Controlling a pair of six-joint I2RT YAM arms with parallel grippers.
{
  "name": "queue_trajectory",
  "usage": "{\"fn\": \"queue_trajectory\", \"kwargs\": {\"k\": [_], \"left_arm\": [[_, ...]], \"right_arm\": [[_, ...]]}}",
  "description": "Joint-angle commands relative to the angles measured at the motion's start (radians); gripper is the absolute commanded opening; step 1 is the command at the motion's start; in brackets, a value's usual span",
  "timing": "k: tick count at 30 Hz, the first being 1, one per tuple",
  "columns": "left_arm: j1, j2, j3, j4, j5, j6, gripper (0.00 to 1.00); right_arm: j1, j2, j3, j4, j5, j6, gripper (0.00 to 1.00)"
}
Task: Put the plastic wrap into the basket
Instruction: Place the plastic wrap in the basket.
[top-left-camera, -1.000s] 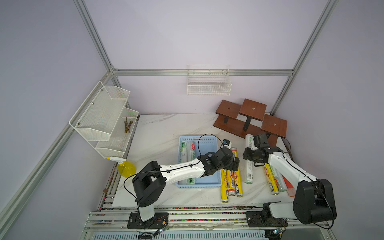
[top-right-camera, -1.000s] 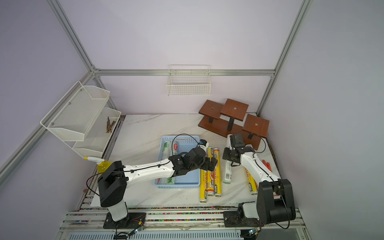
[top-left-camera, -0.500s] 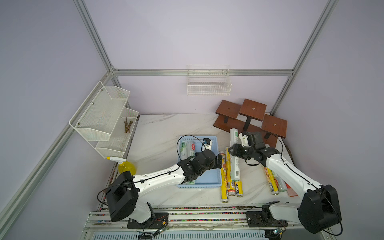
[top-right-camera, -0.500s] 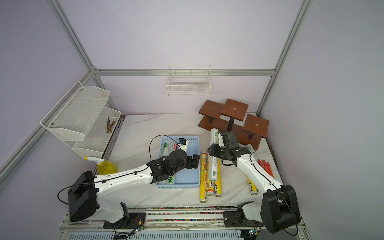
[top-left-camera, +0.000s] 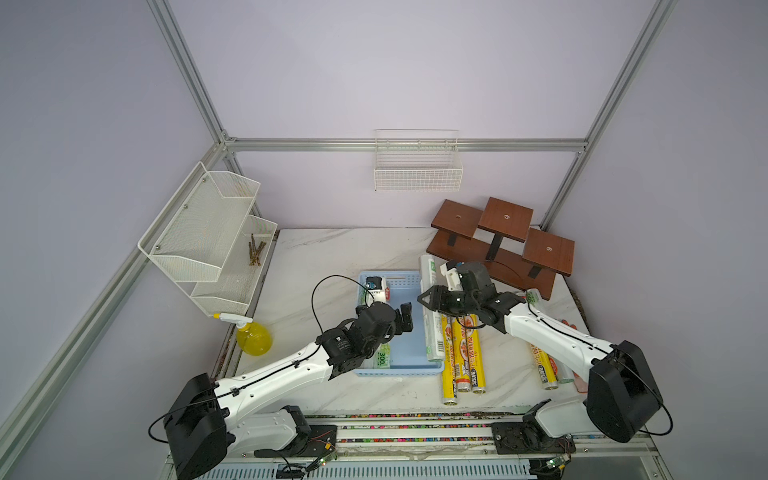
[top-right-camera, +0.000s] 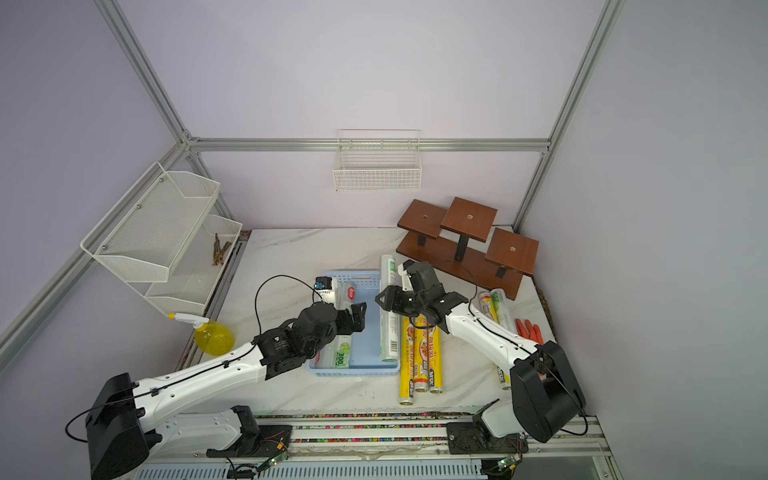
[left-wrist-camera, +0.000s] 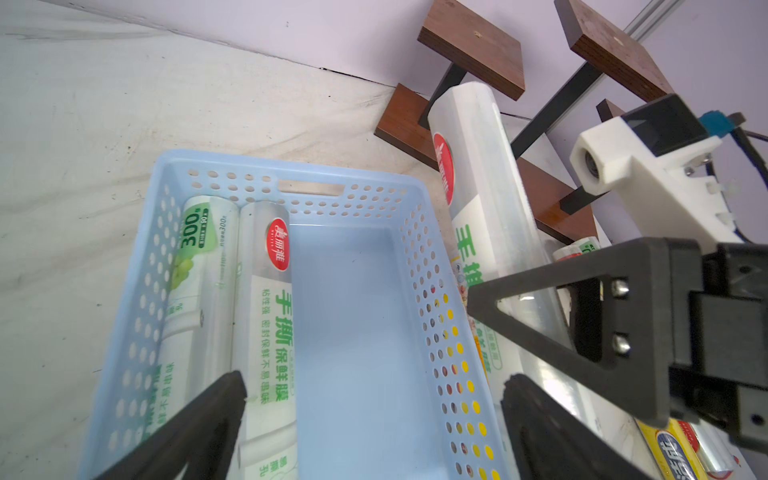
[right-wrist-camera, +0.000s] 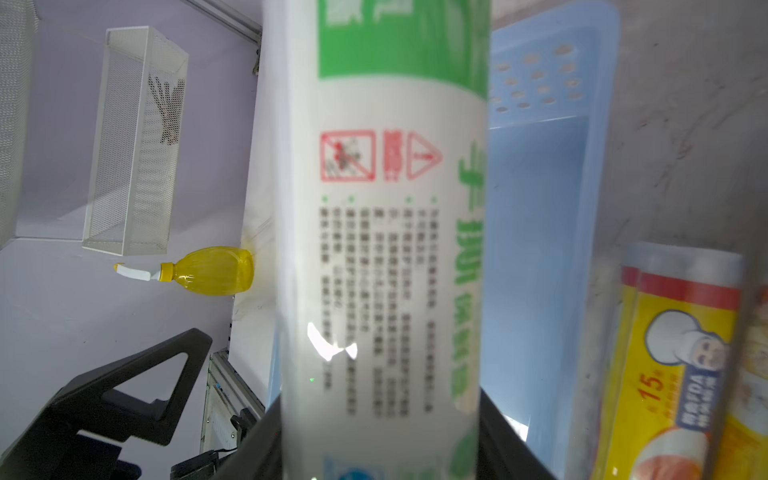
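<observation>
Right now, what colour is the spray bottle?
The spray bottle is yellow with a white nozzle, best seen in the right wrist view.

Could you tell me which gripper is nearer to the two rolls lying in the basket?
Left. The left gripper hovers just above those rolls; the right gripper, shut on another roll, is at the basket's opposite side.

1. The light-blue perforated plastic basket (top-left-camera: 399, 371) sits mid-front on the white marble tabletop (top-left-camera: 332, 257); it is the dial's centre, with 12 o'clock toward the back wall.
2. Two white plastic wrap rolls (left-wrist-camera: 270, 316) lie inside, against its 9 o'clock wall.
3. A third white roll (top-left-camera: 432, 332), clamped in the right gripper (top-left-camera: 434, 303), runs along the 3 o'clock wall and overshoots the 12 o'clock end.
4. Three yellow plastic wrap rolls (top-left-camera: 462, 361) lie side by side just beside the basket at 3 o'clock, with more rolls (top-right-camera: 498, 309) farther out.
5. The brown wooden stepped stand (top-left-camera: 505, 214) stands at 2 o'clock.
6. The yellow plastic spray bottle (top-left-camera: 254, 340) stands at 9 o'clock, below the white two-tier mesh rack (top-left-camera: 199, 237).
</observation>
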Motion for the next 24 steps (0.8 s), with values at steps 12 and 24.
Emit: {"fn": "queue_trajectory", "kwargs": {"k": [12,24], "left_arm": [[0.125,-0.099,-0.056,-0.092,0.107,0.016,1.0],[0.206,-0.051,-0.012,-0.194,0.29,0.055,1.0]], "right_arm": [[0.147,0.175,0.087,0.219,0.111,0.168,0.36],[0.173,0.299,0.142,0.196,0.149,0.164,0.36]]}}
